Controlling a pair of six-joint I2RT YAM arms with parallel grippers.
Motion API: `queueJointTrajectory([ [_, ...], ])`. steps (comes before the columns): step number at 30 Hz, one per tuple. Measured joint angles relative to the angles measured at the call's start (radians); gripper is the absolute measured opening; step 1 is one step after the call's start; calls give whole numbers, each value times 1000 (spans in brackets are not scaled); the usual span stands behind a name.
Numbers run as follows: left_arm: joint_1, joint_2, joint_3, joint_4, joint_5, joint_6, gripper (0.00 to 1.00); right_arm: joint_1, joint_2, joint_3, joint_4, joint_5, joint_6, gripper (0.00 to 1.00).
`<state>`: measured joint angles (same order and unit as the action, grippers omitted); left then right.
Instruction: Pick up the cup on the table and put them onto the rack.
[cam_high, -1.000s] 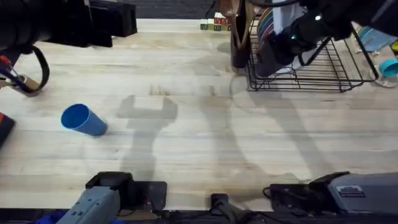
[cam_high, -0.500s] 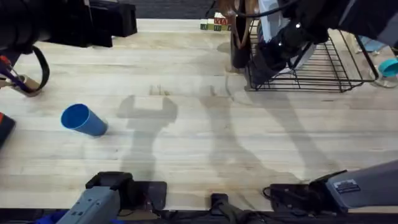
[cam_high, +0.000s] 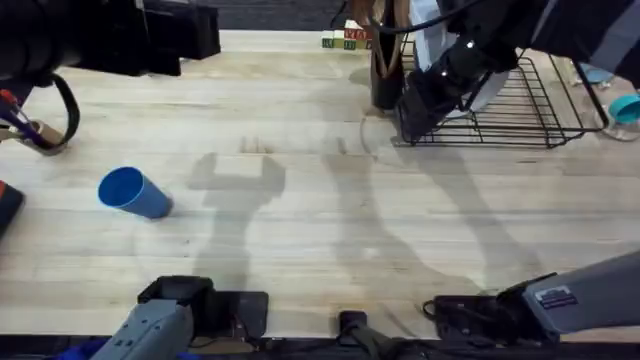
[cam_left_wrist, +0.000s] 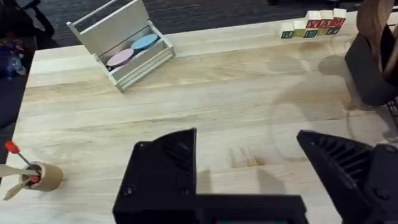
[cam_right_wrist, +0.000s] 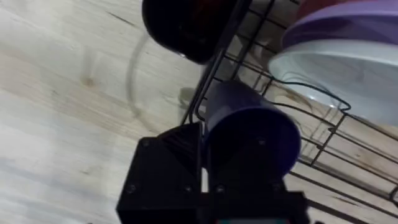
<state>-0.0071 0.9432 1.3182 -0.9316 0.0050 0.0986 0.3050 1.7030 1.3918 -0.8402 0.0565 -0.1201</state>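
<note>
A pale wooden worktop (cam_high: 320, 250) is seen, with the bright blue cup (cam_high: 134, 193) standing upright at the left. The navy-purple cup (cam_right_wrist: 252, 134) is clamped in the right pincer (cam_right_wrist: 205, 180) at the black wire rack (cam_high: 540, 125), by the plates (cam_right_wrist: 348, 50). The left pincer (cam_left_wrist: 249, 158) is held wide open and empty above the worktop, with alphabet blocks (cam_left_wrist: 313, 23) at the far edge.

The left gripper (cam_left_wrist: 249, 168) hangs over the wooden table (cam_left_wrist: 205, 87), its black fingers (cam_left_wrist: 163, 163) spread wide apart with nothing between them. Beyond it stands a grey tray organiser (cam_left_wrist: 121, 40) holding pink and blue discs. Lettered blocks (cam_left_wrist: 313, 23) sit well apart from the organiser, near what may be a dark utensil holder (cam_left_wrist: 372, 71).
</note>
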Motion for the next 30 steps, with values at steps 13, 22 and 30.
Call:
queueJointTrajectory([
  [13,0,0,0,0,0,0,993,-1,1,0,0,18,0,219],
  [22,0,0,0,0,0,0,993,-2,1,1,0,28,0,281],
  [30,0,0,0,0,0,0,993,3,-45,2,-5,14,0,288],
])
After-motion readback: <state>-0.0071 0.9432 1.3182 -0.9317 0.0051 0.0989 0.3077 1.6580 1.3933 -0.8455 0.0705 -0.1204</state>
